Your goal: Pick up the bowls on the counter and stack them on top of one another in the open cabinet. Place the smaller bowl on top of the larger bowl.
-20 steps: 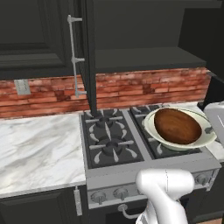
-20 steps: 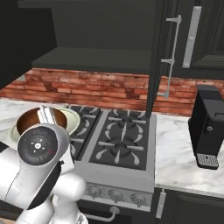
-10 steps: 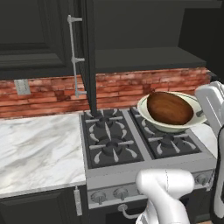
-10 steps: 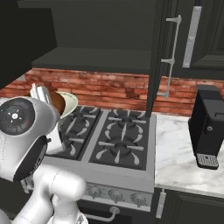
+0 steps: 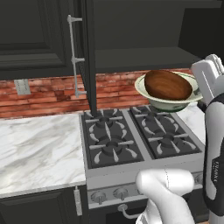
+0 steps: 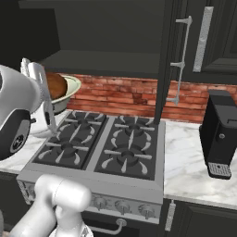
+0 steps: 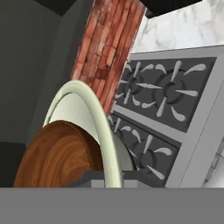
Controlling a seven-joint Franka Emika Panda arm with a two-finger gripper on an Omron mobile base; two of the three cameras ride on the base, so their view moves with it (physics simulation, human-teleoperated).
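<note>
Higher now than a moment ago, the wide cream-green bowl (image 5: 168, 101) with the smaller glossy reddish-brown bowl (image 5: 167, 85) nested inside hangs above the grey-black gas stove (image 5: 131, 140), still below the black open cabinet's shelf (image 5: 144, 59). The 2-finger gripper (image 5: 204, 78) is clamped on the pale rim at the right edge.

1. A grey-black gas stove (image 5: 131, 140) with four burners fills the centre of both base views.
2. Red brick backsplash (image 6: 129, 95) runs behind it.
3. A black coffee machine (image 6: 221, 134) stands at right in the right base view.
4. A wall outlet (image 5: 21, 86) sits at left.
</note>
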